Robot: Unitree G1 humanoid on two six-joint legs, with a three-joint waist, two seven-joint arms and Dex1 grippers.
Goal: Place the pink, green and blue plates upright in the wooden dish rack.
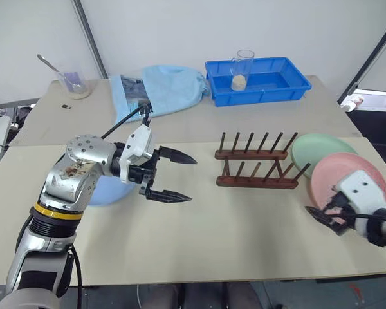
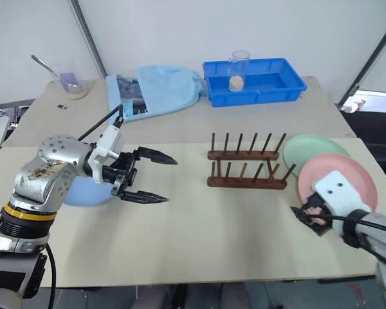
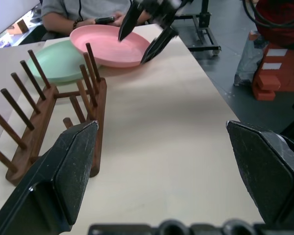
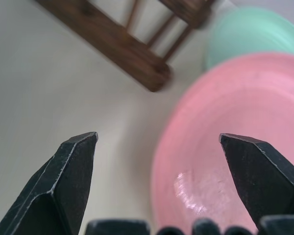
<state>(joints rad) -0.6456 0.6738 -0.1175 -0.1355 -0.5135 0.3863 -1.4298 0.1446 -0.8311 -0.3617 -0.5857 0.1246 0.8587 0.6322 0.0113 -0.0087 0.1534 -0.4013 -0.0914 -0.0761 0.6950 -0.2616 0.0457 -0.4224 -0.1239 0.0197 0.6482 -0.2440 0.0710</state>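
Note:
The wooden dish rack (image 1: 257,168) stands mid-table with bare pegs. Right of it the green plate (image 1: 318,149) lies flat, and the pink plate (image 1: 350,175) overlaps its near edge. The blue plate (image 1: 107,193) lies at the left, partly hidden under my left arm. My left gripper (image 1: 192,178) hovers open above the table between the blue plate and the rack, pointing toward the rack, with nothing in it. My right gripper (image 1: 323,215) is open at the pink plate's (image 4: 225,147) near-left rim, holding nothing.
A blue plastic tray (image 1: 257,87) with a glass (image 1: 242,71) inside stands at the back. A light blue cloth bag (image 1: 161,90) and a beaker with a spoon (image 1: 74,82) sit back left. A person (image 3: 83,12) sits beyond the table's right end.

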